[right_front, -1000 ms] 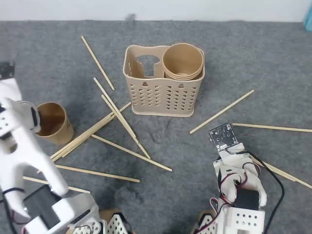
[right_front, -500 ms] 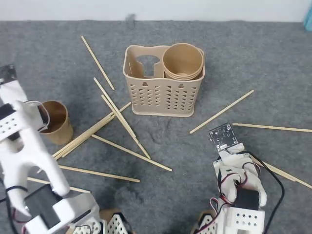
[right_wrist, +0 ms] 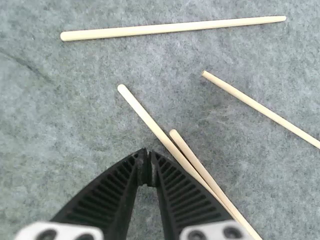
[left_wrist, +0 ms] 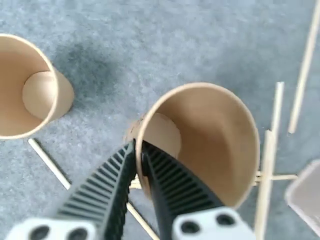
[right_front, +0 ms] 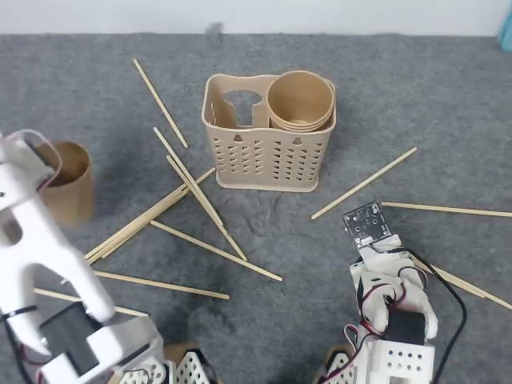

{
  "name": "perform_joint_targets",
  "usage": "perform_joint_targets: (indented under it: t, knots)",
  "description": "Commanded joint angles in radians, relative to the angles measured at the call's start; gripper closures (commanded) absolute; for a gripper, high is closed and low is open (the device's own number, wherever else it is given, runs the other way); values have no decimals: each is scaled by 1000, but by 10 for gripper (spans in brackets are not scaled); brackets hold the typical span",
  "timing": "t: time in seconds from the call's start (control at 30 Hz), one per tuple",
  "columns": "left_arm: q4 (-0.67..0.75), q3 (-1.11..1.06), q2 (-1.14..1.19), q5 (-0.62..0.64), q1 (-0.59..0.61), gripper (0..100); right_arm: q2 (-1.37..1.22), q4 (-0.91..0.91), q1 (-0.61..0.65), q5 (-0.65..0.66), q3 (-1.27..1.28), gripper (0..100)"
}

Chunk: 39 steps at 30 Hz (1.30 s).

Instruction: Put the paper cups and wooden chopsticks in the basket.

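My left end effector (left_wrist: 137,148) is clamped on the rim of a paper cup (left_wrist: 210,135), one finger inside the wall and one outside. It sits at the left of the tabletop (right_front: 416,96), well apart from the basket (right_front: 264,156). I should carry the cup upright, high over the scattered wooden chopsticks (right_front: 196,192), then nest it in the stacked cups (right_front: 300,100). My right end effector (right_wrist: 148,155) is closed and empty.

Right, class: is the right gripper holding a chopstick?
No, the right gripper is shut on nothing; the chopsticks lie loose on the grey mat beside it.
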State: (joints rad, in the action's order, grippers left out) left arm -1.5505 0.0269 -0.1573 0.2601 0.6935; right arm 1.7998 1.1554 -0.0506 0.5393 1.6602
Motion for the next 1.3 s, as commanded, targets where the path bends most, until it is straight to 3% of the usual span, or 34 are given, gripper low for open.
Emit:
perform_joint_targets:
  t: [0.0,0.13,0.3,0.43,0.63,0.83,0.97,1.27]
  knots:
    - [-117,148,-46,20,-72,988,15,-7,-2,9,-8,991]
    - [-203,306,-46,49,-149,988,15,-7,-2,9,-8,991]
    - [-203,453,-74,219,-204,988,15,-7,-2,9,-8,991]
    - [-198,483,-115,347,-344,988,15,-8,-2,9,-8,991]
    - [-69,486,-123,388,-669,988,15,-8,-2,9,-8,991]
    - [141,486,-123,414,-887,988,15,-7,-2,9,-8,991]
    - [213,479,-120,414,-945,988,15,-8,-2,9,-6,991]
    - [229,469,32,414,-997,988,15,-10,-2,9,-6,991]
